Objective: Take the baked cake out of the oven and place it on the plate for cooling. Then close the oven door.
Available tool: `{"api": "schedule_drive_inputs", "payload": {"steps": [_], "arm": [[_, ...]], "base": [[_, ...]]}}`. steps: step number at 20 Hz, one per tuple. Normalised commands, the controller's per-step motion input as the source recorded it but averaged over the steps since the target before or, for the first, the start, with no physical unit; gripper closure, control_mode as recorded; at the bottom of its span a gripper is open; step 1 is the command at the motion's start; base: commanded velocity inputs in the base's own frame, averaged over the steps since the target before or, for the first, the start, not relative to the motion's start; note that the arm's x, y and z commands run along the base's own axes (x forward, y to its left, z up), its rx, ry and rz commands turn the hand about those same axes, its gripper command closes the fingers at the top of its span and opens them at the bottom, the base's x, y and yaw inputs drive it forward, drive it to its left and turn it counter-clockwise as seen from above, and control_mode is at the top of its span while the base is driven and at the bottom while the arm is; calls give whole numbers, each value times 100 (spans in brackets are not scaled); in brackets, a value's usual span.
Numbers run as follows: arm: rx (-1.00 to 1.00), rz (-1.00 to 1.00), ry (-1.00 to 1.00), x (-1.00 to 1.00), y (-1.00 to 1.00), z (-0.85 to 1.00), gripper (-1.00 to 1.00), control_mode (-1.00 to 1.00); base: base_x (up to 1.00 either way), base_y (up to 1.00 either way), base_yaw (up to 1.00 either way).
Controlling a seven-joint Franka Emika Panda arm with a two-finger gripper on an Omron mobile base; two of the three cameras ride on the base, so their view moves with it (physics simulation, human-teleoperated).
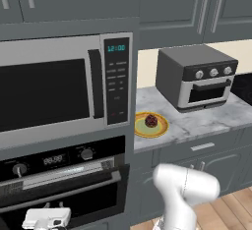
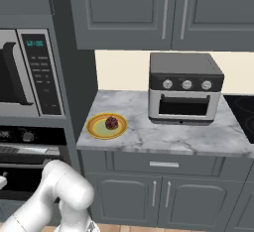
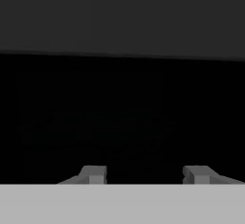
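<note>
Low in the left base view, the white hand sits right in front of the oven door point(image 1: 74, 197), under its long silver bar handle point(image 1: 64, 181). In the hand view the two light grey finger tips point(image 3: 95, 175) stand apart. We see nothing between the jaws, so they are open and hold nothing.

Straight ahead of the jaws is only dark glass with a paler grey band above it. It is too dim for us to make out anything behind it.

Above the jaws is the oven point(image 1: 59, 160), with a black panel, two knobs and a small display. Higher still is a silver microwave point(image 1: 49, 91). The door seems to lean out a little at its top, but we cannot tell how far. The frame edge cuts off its lower part.

Up and well to the right of the jaws runs a grey marbled table point(image 1: 206, 116). On it stands a boxy grey toaster oven point(image 1: 197, 76) with three knobs. The robot's own white arm point(image 1: 184, 189) hides part of the cupboards below the table.

The baked cake point(image 1: 151, 121) is well apart from the jaws. It is small, round and dark reddish-brown. It sits in the middle of the plate point(image 1: 140, 128), which has a yellow-orange rim and pale green centre. The plate lies on the table's near left corner, beside the microwave.
</note>
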Motion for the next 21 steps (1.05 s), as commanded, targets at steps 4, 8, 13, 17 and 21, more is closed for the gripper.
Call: {"api": "schedule_drive_inputs", "payload": {"steps": [4,8,13,17,21], "arm": [[0,-13,0,82,26,-12,-100,-100],[0,-14,0,69,26,-11,-100,-100],[-3,-16,0,55,25,-13,-100,-100],[-11,-12,4,7,8,-5,-100,-100],[-7,-9,0,0,3,0,-100,-100]], "base": [[0,0,0],[0,0,0],[0,0,0],[0,0,0],[0,0,0]]}}
